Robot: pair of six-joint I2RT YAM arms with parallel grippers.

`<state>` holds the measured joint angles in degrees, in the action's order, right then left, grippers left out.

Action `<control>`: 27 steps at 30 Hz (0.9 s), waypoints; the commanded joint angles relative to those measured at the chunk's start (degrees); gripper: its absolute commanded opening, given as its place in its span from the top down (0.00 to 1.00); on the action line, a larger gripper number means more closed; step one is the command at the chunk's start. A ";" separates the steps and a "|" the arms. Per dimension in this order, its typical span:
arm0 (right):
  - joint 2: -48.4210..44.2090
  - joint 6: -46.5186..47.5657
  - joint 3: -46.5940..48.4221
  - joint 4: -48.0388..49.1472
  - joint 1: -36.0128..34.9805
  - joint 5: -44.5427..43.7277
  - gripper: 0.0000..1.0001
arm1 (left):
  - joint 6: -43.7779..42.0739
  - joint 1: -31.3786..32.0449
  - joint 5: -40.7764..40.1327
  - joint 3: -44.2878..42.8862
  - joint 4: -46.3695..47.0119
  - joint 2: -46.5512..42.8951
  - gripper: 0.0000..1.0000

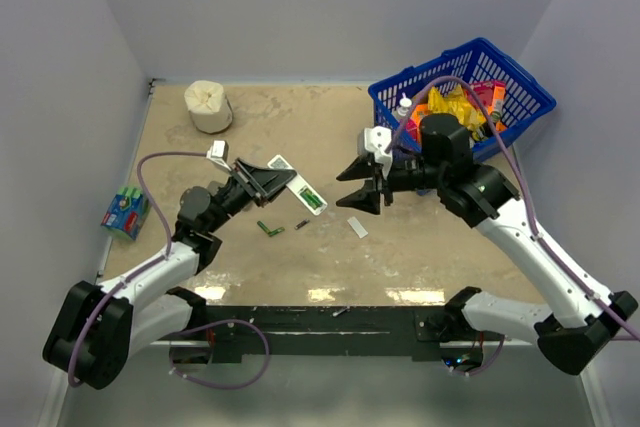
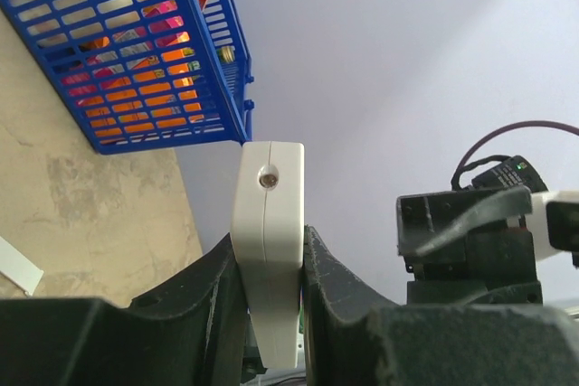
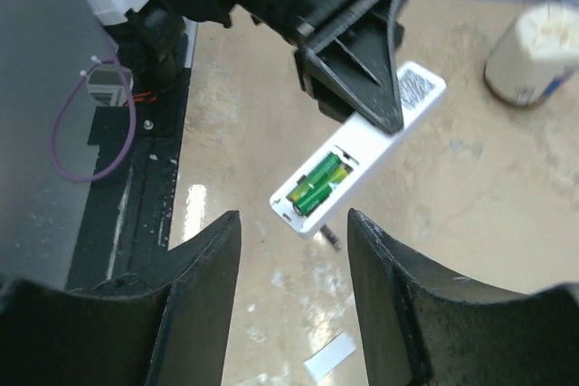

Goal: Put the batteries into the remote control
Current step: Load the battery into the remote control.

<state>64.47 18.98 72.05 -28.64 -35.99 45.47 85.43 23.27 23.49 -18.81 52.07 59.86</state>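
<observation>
Close to the near edge, a little left of its middle, loose batteries (image 1: pixel 270 229) lie on the tabletop. Just right of them lies the white cover (image 1: pixel 357 227), its long axis slanted toward the near right corner. Farther in, about mid-table, the left pincer (image 1: pixel 283 177) is clamped on the remote control (image 3: pixel 362 155). The remote seems lifted and is slanted the same way, with green batteries (image 3: pixel 317 184) visible in its open compartment. The right pincer (image 3: pixel 294 305) is wide and empty and faces that open end from the right. I judge pressing the batteries into the remote comes next. The open compartment lies just to the left of the right pincer, so the right arm is the one to do it.
</observation>
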 commanded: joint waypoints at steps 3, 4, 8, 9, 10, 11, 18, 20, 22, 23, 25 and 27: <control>1.35 21.25 1.24 -2.97 -0.14 12.09 0.53 | -3.42 -0.50 5.60 -7.28 -5.12 0.35 1.00; 2.23 24.93 1.95 -4.56 -0.22 12.53 0.56 | -3.95 -0.50 6.13 -7.82 -5.92 0.35 1.00; 5.05 29.79 3.80 -8.89 -1.45 9.29 0.63 | -6.93 -0.59 6.66 -10.02 -9.53 0.09 1.00; 5.32 29.88 3.54 -8.28 -1.45 8.93 0.64 | -7.29 -0.59 6.66 -10.37 -10.23 -0.09 1.00; 5.41 29.97 3.36 -7.92 -1.54 8.76 0.64 | -7.55 -0.59 6.92 -10.72 -10.59 0.00 1.00; 5.58 30.06 3.27 -7.57 -1.80 8.41 0.65 | -7.99 -0.59 7.19 -10.98 -10.94 0.09 1.00; 7.25 31.38 3.54 -7.83 -2.42 7.26 0.67 | -8.08 -0.59 8.07 -11.78 -10.33 0.88 1.00; 7.60 31.64 3.54 -8.01 -2.60 7.09 0.67 | -7.91 -0.59 8.15 -11.69 -10.15 1.05 1.00; 8.04 31.64 3.53 -8.01 -2.77 7.17 0.67 | -7.47 -0.59 8.24 -11.78 -9.80 1.14 1.00; 8.22 31.64 3.53 -8.01 -3.03 7.26 0.67 | -7.29 -0.59 8.33 -11.60 -9.62 1.40 1.00; 8.57 31.91 3.45 -8.09 -3.12 7.00 0.67 | -6.25 -0.59 8.59 -11.52 -8.75 1.75 1.00; 8.83 32.26 3.27 -8.27 -3.30 6.65 0.68 | -5.54 -0.59 8.94 -11.16 -7.17 2.37 1.00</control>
<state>72.93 49.47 73.43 -36.53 -38.70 52.95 78.43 22.98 30.57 -27.68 40.62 61.45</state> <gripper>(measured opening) 0.326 0.298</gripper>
